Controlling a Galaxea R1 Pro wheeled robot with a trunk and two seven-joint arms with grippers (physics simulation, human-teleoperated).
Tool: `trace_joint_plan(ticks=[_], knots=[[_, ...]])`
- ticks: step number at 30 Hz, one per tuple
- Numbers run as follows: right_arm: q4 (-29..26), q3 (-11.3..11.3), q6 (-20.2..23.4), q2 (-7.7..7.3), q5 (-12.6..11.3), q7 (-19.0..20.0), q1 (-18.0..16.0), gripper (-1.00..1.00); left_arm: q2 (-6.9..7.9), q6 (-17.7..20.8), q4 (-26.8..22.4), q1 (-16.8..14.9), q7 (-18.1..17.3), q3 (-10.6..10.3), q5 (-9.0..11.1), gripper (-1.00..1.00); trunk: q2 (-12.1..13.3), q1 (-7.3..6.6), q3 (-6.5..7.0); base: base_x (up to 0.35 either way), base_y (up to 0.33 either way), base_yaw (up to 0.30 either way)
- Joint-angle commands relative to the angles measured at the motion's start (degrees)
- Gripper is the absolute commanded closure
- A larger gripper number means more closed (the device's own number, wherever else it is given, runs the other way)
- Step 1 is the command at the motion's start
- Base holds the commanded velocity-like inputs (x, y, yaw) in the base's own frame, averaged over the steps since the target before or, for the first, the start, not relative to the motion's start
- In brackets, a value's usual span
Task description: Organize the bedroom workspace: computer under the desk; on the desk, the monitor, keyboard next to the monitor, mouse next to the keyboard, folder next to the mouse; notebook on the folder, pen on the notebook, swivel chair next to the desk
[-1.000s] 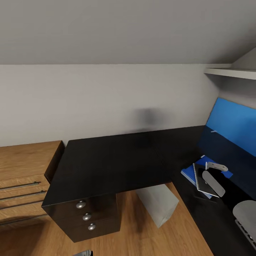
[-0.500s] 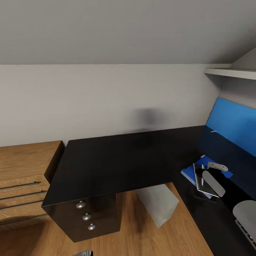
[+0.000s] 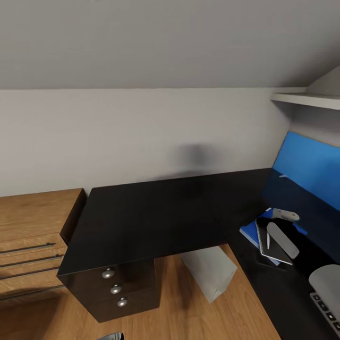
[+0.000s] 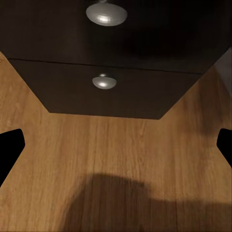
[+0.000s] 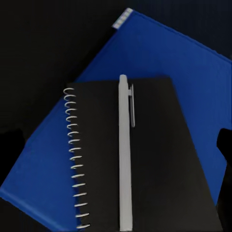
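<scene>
A white pen (image 5: 124, 154) lies on the black spiral notebook (image 5: 159, 159), stacked on the blue folder (image 5: 179, 63) on the counter (image 3: 151, 212). The right tool (image 3: 282, 231) hangs just above, wide, empty. Left tool (image 4: 116, 150) wide, near the drawer knobs (image 4: 104, 81). The monitor (image 3: 307, 170) stands beside the stack.

White pen (image 5: 124, 154) flat on black spiral notebook (image 5: 145, 154) atop blue folder (image 5: 159, 63).

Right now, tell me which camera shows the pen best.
The right wrist view: the pen lies full length and sharp on the notebook. The head view shows it as a small sliver beside the right gripper. The left wrist view faces drawer knobs and floor.
</scene>
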Motion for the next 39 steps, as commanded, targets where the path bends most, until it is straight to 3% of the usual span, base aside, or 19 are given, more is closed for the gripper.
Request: trace_joint_plan(ticks=[1, 4, 6, 8, 11, 16, 20, 30, 39], knots=[[-1.7, 0.2, -0.1, -0.11, -0.4, -0.6, 0.0, -1.0, 0.09, -0.3, -0.1, 0.0, 0.4, -0.4, 0.5, -1.0, 0.4, -0.22, 0.13, 0.0, 0.0, 0.0], [-4.5, 0.5, -0.4, 0.03, -0.8, -0.7, 0.0, -1.0, 0.09, -0.3, -0.1, 0.0, 0.4, -0.4, 0.5, -1.0, 1.2, -0.66, 0.49, 0.0, 0.0, 0.0], [-5.3, 0.6, -0.3, 3.22, -0.8, -0.9, 0.0, -1.0, 0.09, -0.3, -0.1, 0.0, 0.3, -0.4, 0.5, -1.0, 1.2, -0.66, 0.49, 0.0, 0.0, 0.0], [-5.5, 0.9, -0.3, 4.91, -0.7, -0.9, 0.1, -1.0, 0.09, -0.3, -0.1, 0.0, 0.2, -0.4, 0.5, -1.0, 1.2, -0.66, 0.49, 0.0, 0.0, 0.0], [-5.8, 3.6, -0.4, 7.8, -0.4, -1.0, 0.4, -1.0, 0.09, -0.2, -0.1, 0.0, 0.2, -0.4, 0.5, -1.0, 1.2, -0.66, 0.49, 0.0, 0.0, 0.0], [-8.7, 7.0, -0.5, 10.14, -0.3, -2.0, 0.7, -1.0, 0.16, -0.2, -0.1, 0.0, 0.2, -0.4, 0.5, -1.0, 1.2, -0.66, 0.49, -0.029, 0.0, 0.0], [-11.3, 7.2, -0.4, 10.91, -0.3, -3.3, 1.9, -1.0, 0.17, -0.2, 0.0, 0.0, 0.2, -0.4, 0.6, -1.0, 1.2, -0.66, 0.5, -0.269, 0.0, 0.0], [-12.9, 8.3, -0.4, 10.99, -0.1, -5.2, 2.2, -1.0, 0.18, 0.1, 0.4, 0.0, 0.4, -0.2, 0.8, -1.0, 1.2, -0.66, 1.24, -0.334, 0.0, 0.0], [-14.5, 12.3, -0.5, 11.12, -0.1, -8.6, 2.2, -1.0, 0.24, 0.1, 0.4, 0.0, 0.5, 0.0, 0.9, -1.0, 1.2, -0.66, 2.0, -0.335, -0.002, 0.0]])
